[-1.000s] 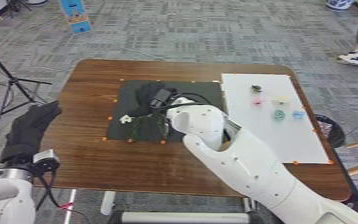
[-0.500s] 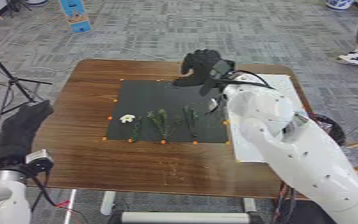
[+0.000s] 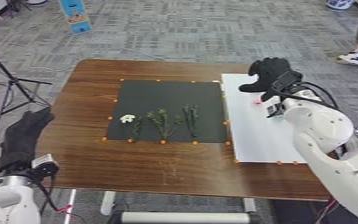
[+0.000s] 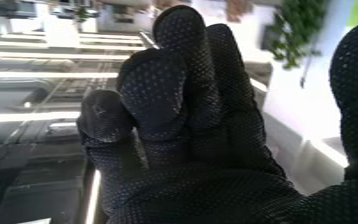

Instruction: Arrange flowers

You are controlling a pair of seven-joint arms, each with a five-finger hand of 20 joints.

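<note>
Right hand [image 3: 278, 76] hung over far part of white sheet [image 3: 266, 145] – fingers curled, thumb apart. Pink flower [image 3: 256, 101] lay just nearer than hand. White flower [image 3: 127, 118], green sprigs [image 3: 163, 122] lay left of it, on black mat [image 3: 171, 94]. Left hand [image 3: 23, 137], fingers straight, waited beside counter [image 3: 140, 170].

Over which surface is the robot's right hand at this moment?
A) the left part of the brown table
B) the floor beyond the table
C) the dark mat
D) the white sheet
D: the right hand is above the white sheet, to the right of the dark mat.
</note>
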